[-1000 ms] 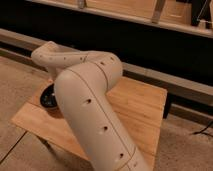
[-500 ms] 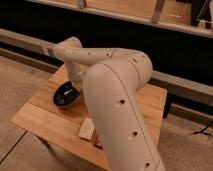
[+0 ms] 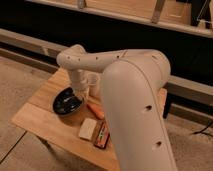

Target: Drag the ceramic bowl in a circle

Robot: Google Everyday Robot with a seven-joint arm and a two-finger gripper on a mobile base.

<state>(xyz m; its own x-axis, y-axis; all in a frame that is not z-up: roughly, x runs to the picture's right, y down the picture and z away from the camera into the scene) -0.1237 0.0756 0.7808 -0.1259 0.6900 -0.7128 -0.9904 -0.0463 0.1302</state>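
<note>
The step in hand looks like carrying the bowl above the table: the gripper [image 3: 80, 94] is raised, at the right-hand rim of the ceramic bowl [image 3: 65, 102], with its fingers closed. They pinch the rim. The bowl, black and glossy with pale rings inside, is held up above the wooden table [image 3: 40, 122] with bare boards to its left and front. The next move calls for lowering the bowl to the table, then a steady sideways pull that curves round, with enough downward hold that the bowl slides and does not tip or slip free. Room is tighter on the bowl's right. An orange carrot-like stick [image 3: 95, 111] lies just beside the bowl there, and a pale block [image 3: 87, 129] and a dark flat packet [image 3: 101, 135] lie a little beyond it towards the front. A circle swung that way would likely nudge them. Just behind and right of the bowl stands a pale cup-like shape [image 3: 93, 84]; it could be a cup or part of the wrist. The arm [image 3: 132, 95] rises thick and cream-coloured well to the right of the bowl, runs across above it, bends at a rounded joint and drops nearly straight down onto its rim.
</note>
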